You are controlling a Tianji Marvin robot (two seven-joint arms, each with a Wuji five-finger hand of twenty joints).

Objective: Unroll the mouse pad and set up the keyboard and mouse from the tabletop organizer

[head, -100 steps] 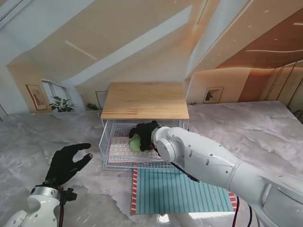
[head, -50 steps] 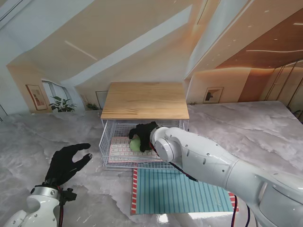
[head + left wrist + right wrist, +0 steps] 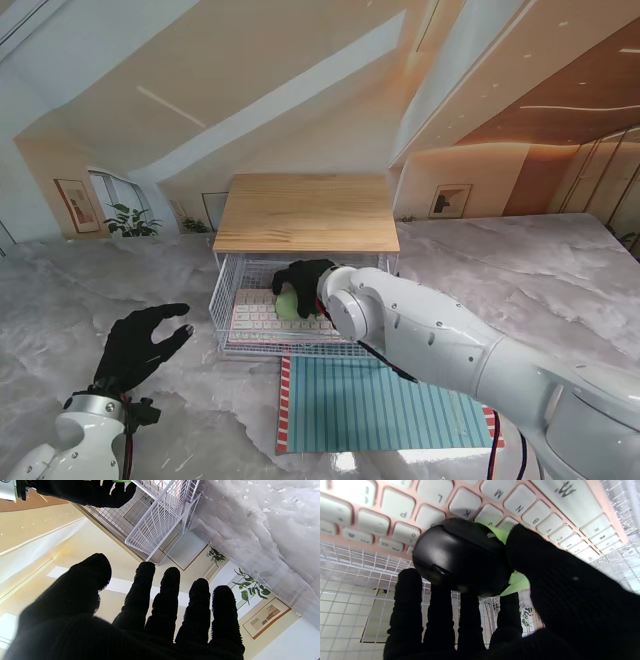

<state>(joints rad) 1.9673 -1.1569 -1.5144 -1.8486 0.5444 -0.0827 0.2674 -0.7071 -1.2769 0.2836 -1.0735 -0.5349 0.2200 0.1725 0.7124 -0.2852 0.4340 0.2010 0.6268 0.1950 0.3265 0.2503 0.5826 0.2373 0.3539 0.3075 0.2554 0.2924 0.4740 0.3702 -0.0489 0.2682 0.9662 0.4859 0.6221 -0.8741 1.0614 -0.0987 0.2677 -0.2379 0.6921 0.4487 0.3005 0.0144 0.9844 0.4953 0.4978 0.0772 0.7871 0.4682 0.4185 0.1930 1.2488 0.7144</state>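
Nearest to you, the left hand (image 3: 140, 345) hovers over the bare marble table (image 3: 520, 280) at the near left, well apart from the organizer; it holds nothing, and in the left wrist view its fingers (image 3: 165, 600) are spread and almost straight. A little to the right, the mouse pad (image 3: 385, 403) lies flat and unrolled on the table, a teal striped sheet with a red border, and its far edge is just beside the front of the organizer. The right arm passes over this pad and goes into the wire basket (image 3: 222, 300) of the tabletop organizer (image 3: 305, 212), under its wooden top. Inside the basket you see the pink keyboard (image 3: 265, 320) with white keys, lying flat on the bottom. The right hand (image 3: 300, 284) is closed around the mouse (image 3: 460, 555), which is black and green; the thumb presses one side and the other fingers wrap the opposite side. The mouse is over the keys, but you cannot tell if it touches them.
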